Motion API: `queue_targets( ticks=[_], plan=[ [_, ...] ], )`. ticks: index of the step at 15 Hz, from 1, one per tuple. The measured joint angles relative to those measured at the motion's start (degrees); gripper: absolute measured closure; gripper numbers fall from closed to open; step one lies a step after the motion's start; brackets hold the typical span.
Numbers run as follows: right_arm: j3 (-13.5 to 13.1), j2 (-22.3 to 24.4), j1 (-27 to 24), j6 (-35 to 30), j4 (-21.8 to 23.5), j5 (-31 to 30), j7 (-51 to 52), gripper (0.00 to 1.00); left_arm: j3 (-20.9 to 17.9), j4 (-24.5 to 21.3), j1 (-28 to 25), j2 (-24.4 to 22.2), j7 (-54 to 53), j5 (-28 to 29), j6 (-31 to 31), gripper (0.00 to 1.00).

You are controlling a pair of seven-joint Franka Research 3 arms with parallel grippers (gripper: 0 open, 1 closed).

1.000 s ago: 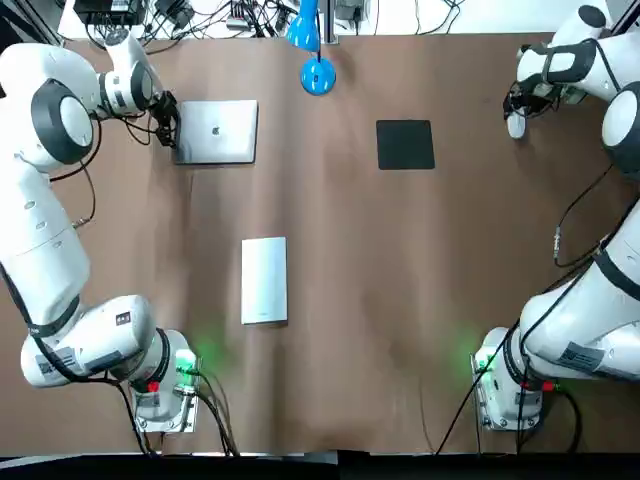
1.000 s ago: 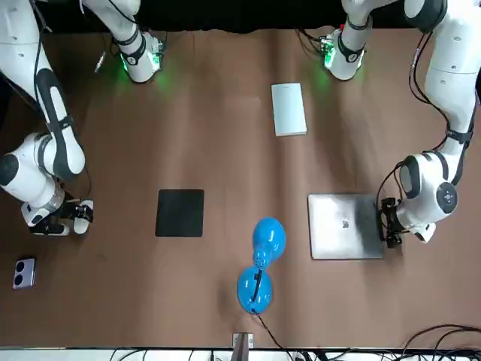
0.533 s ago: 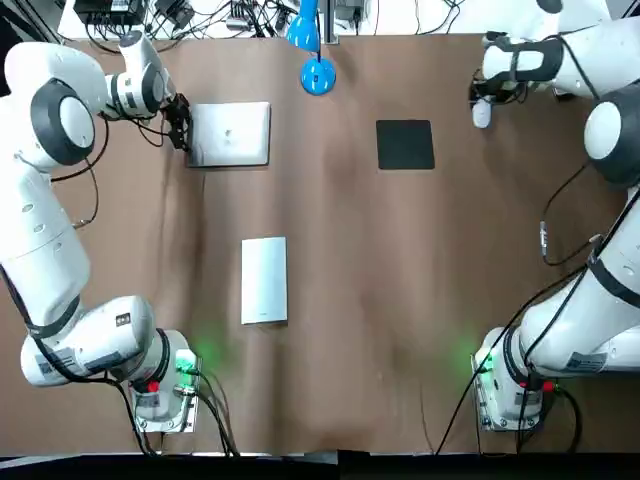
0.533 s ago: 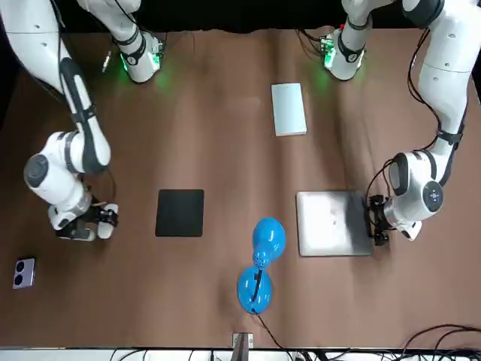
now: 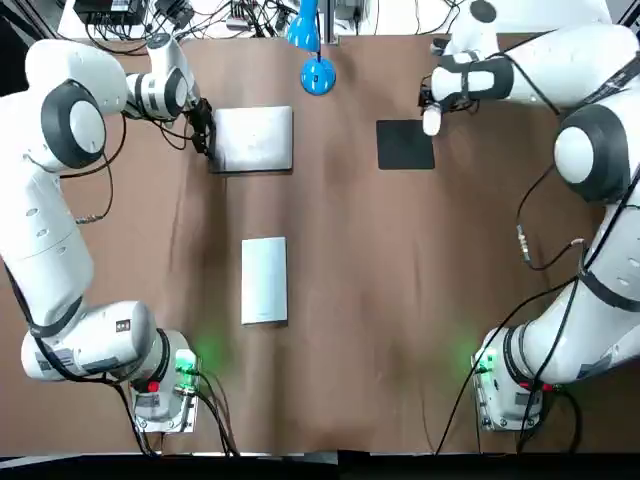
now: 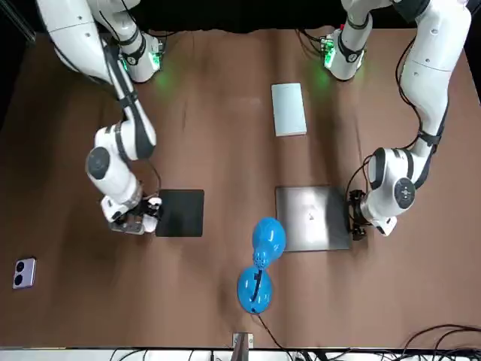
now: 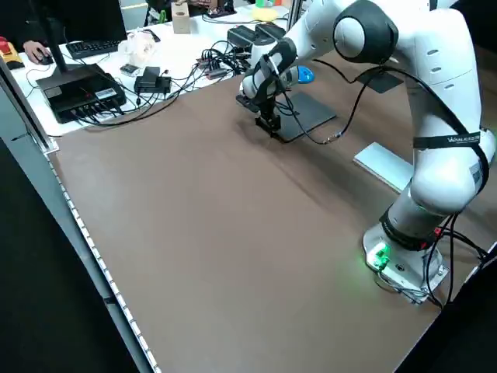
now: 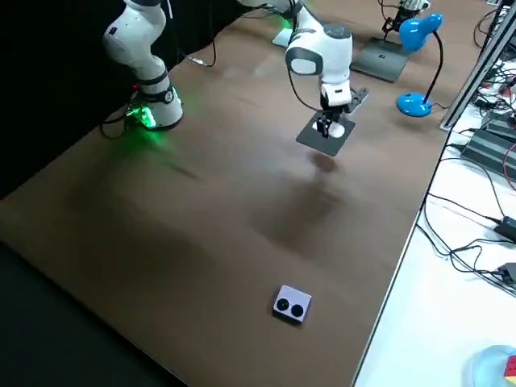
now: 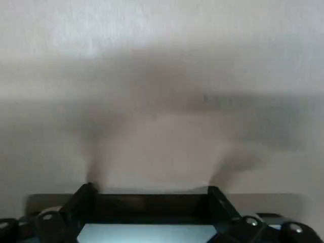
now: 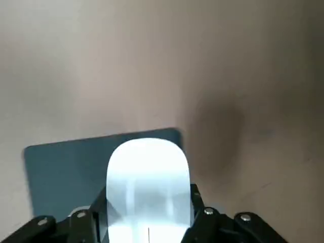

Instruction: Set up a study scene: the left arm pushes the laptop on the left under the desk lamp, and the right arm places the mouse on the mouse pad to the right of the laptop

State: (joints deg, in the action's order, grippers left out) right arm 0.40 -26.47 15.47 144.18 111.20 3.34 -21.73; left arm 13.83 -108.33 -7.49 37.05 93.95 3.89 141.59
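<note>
Laptop push: about partway, I judge. The closed silver laptop [image 5: 253,138] lies just left of the blue desk lamp [image 5: 318,76], not yet beneath it.
Left gripper: the left gripper [image 5: 204,140] presses on the laptop's outer edge, spread apart and grasping nothing.
Mouse: the white mouse [image 5: 432,122] is clenched in the right gripper [image 10: 149,202], seemingly clear of the brown desk [image 5: 400,300].
Mouse pad: the mouse hangs over the far right corner of the black square mouse pad [image 5: 400,148]. There is no contact.
Left to do: finish the push, then set down and release the mouse.
</note>
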Motion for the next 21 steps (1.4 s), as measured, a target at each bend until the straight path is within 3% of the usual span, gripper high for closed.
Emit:
queue_targets(
  ticks=[5, 13, 16, 18, 21],
  plan=[
    [-0.04, -4.17, 4.84, 1.4, -1.19, 0.0, -6.64, 0.37, 0.04, -0.25, 4.35, 0.01, 1.31, 0.0, 1.17, 0.0],
    [-0.08, -8.99, 6.33, 6.2, -1.63, 0.0, -7.82, 0.37, 0.07, -0.45, 9.3, 0.3, 9.22, 0.0, 3.67, 0.0],
    [-0.08, -9.32, 6.45, 6.65, -1.71, 0.0, -7.84, 0.3, 0.07, -0.46, 10.76, 0.4, 12.8, 0.0, 4.26, 0.0],
    [-0.08, -9.5, 6.56, 6.66, -1.81, 0.0, -7.84, 0.11, 0.07, -0.47, 11.71, 0.44, 14.06, 0.0, 4.59, 0.0],
    [-0.42, -9.14, 6.51, 6.82, -2.75, 0.0, -7.57, 0.1, 0.06, -0.23, 13.33, 0.63, 15.25, 0.0, 5.06, 0.0]
  ],
)
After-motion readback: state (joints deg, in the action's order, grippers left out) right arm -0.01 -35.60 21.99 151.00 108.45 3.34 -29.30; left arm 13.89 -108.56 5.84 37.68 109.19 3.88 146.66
